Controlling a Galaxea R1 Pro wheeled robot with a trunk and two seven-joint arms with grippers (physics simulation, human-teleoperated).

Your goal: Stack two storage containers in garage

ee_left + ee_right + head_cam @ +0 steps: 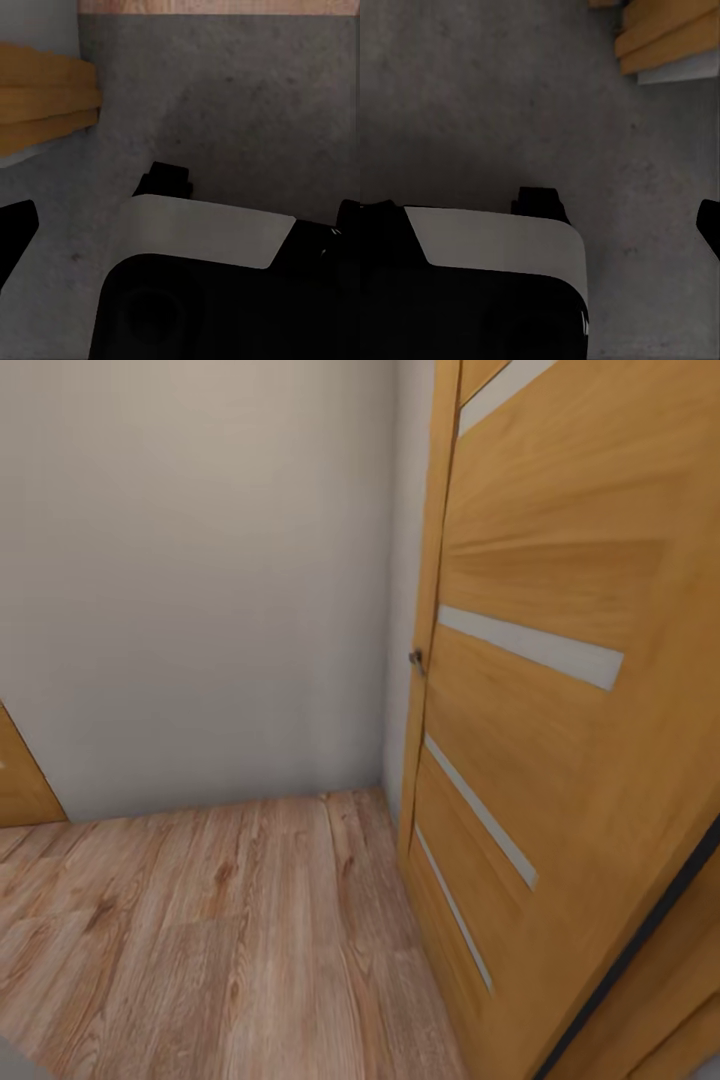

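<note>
While my head camera faces a cream wall [200, 580], light plank flooring [200, 940] and a wood-panelled door [560, 690] standing ajar, both wrist cameras look down on dark grey concrete floor [225, 97]. I cannot tell either gripper's spread, no container is visible, and I read no writing.

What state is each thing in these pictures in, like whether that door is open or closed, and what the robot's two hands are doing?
Wood-panelled door: swung open at an angle, its handle by the wall corner.
Wood-plank floor: bare where visible.
Concrete floor: dark grey, bare under both wrists.
Left gripper: two dark fingertips show; open or shut, cannot tell.
Right gripper: one dark fingertip shows; cannot tell.
</note>
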